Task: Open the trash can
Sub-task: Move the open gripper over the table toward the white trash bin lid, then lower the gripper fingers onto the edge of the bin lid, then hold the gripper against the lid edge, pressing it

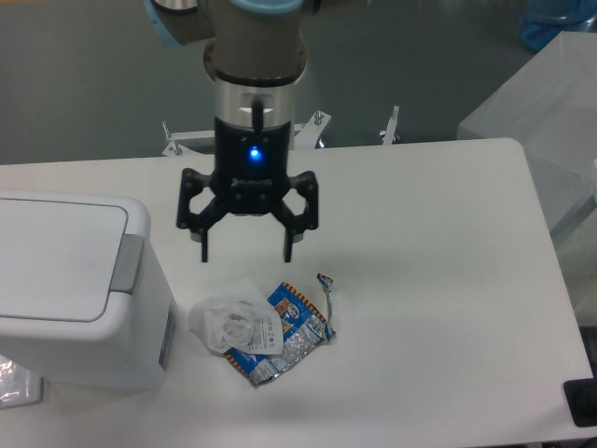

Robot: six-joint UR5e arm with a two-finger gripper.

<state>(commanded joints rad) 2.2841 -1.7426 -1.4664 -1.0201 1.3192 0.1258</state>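
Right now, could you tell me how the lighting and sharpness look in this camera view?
Fixed camera: even, soft lighting; the white trash can nearly blends into the white table, edges faint. The gripper casts only a weak shadow. A blue light glows on its body. Wrappers look slightly soft, print unreadable.

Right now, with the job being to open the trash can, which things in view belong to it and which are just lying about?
Belongs to the job:
- trash can, lid down, grey push bar on its right edge
- tool, open, above the table

Just lying about:
- blue-and-white wrappers
- crumpled plastic bag beside them
- white table
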